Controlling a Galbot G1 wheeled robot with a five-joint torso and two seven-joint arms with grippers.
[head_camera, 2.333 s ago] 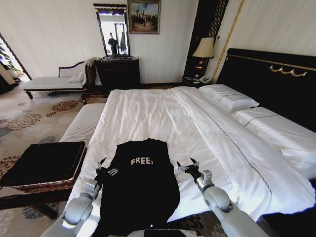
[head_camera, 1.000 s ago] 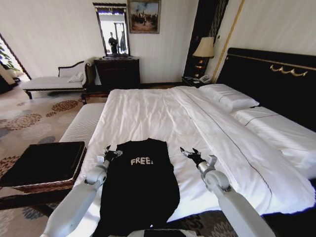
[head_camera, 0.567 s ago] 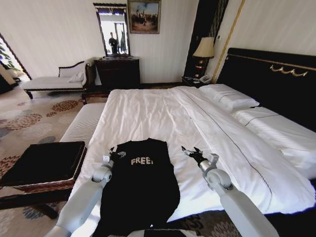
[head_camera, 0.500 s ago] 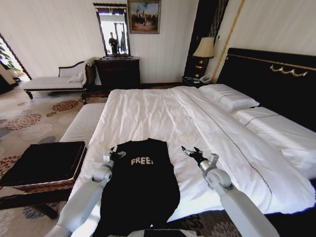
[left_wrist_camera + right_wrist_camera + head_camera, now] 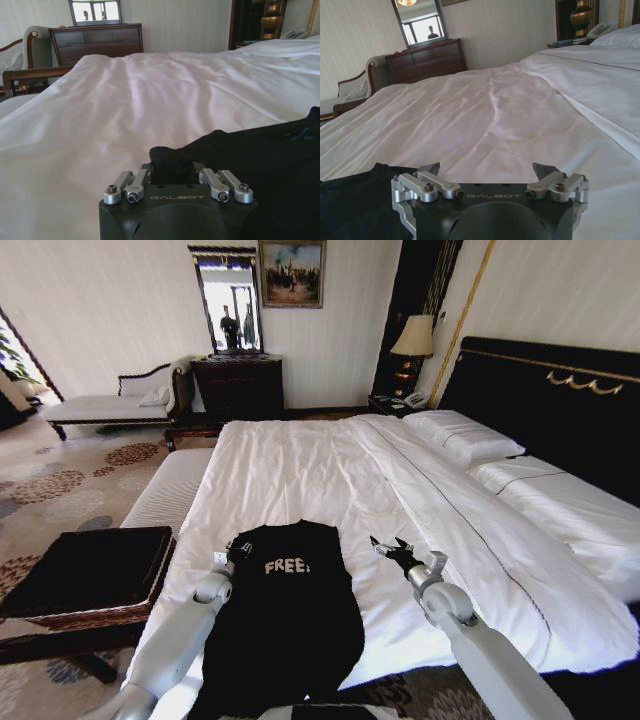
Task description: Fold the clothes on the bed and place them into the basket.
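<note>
Here the left gripper (image 5: pixel 176 176) is closing on the shirt's (image 5: pixel 285 615) shoulder corner. The right gripper (image 5: pixel 393 549), jaws wide and empty, sits just beside the opposite shoulder; the shirt's length runs back toward the robot.

Your T-shirt (image 5: pixel 285 610) is black with white "FREE!" lettering. It lies on a white duvet (image 5: pixel 300 475); the pillows (image 5: pixel 462 436) are white too. The headboard (image 5: pixel 545 400) is black with gold trim. The basket (image 5: pixel 85 575) is brown wicker topped in black. The carpet (image 5: pixel 60 485) is pale with brown floral patches.
</note>
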